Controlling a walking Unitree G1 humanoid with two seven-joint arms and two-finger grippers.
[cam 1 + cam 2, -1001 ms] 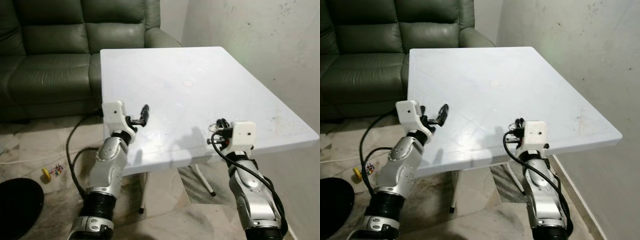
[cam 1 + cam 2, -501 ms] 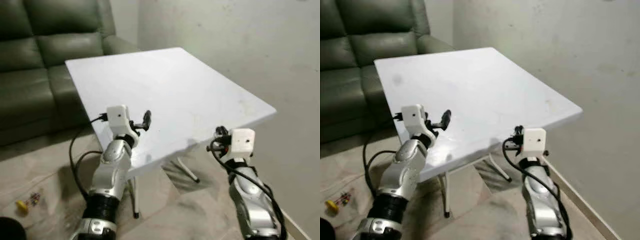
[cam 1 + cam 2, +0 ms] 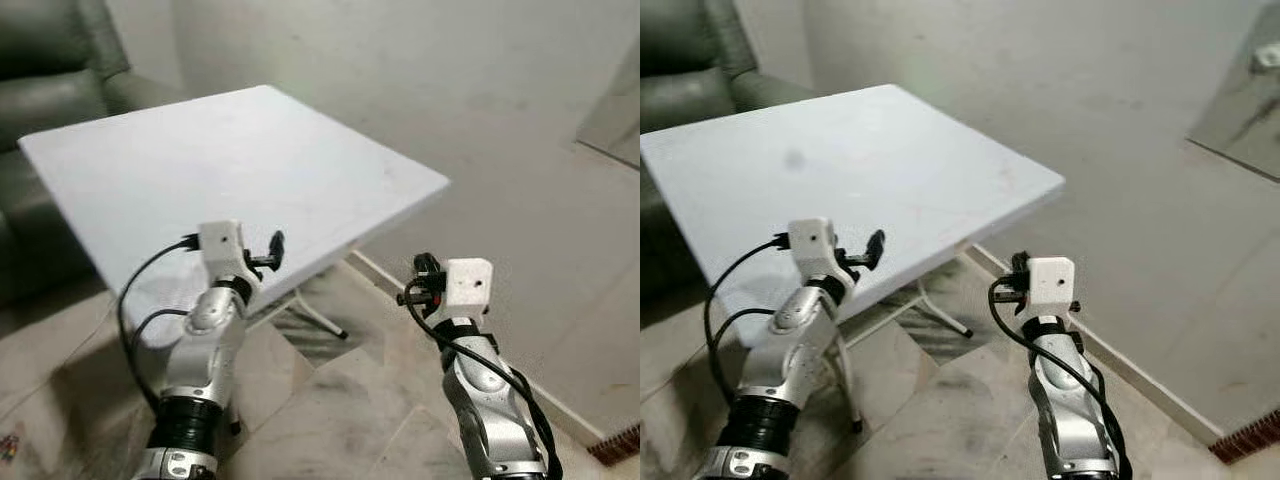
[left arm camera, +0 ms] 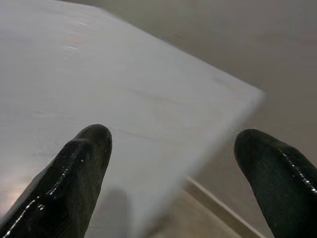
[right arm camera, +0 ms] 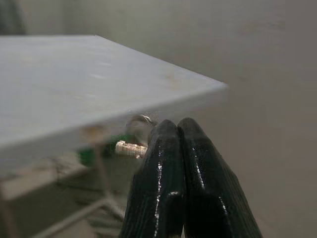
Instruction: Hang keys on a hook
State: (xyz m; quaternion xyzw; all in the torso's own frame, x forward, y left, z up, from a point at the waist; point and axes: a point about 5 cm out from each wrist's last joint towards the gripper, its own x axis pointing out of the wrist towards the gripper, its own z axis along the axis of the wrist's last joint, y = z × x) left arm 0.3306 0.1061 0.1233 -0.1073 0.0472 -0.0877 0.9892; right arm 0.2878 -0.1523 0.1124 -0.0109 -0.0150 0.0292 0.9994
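My right gripper (image 5: 176, 128) is shut on the keys (image 5: 132, 147); a small metal ring, a pale ridged piece and a blurred green tag stick out beside the fingertips. In the head views this gripper (image 3: 421, 279) is held up in front of me, off the right of the white table (image 3: 200, 150), over the floor. My left gripper (image 3: 272, 250) hovers above the table's near edge, its two black fingers (image 4: 84, 153) spread open with nothing between them. A white hook shows on a wall panel at the upper right edge.
A grey-green sofa (image 3: 50, 60) stands behind the table on the left. A plain pale wall (image 3: 450, 70) runs along the right, with a tiled floor (image 3: 350, 400) below. The table's metal legs (image 3: 315, 322) stand close ahead. A reddish mat edge (image 3: 620, 442) lies at the lower right.
The view has swung to the right: table and sofa slid left and more wall and floor came in. Both arms swung round with the view, the right still shut on the keys.
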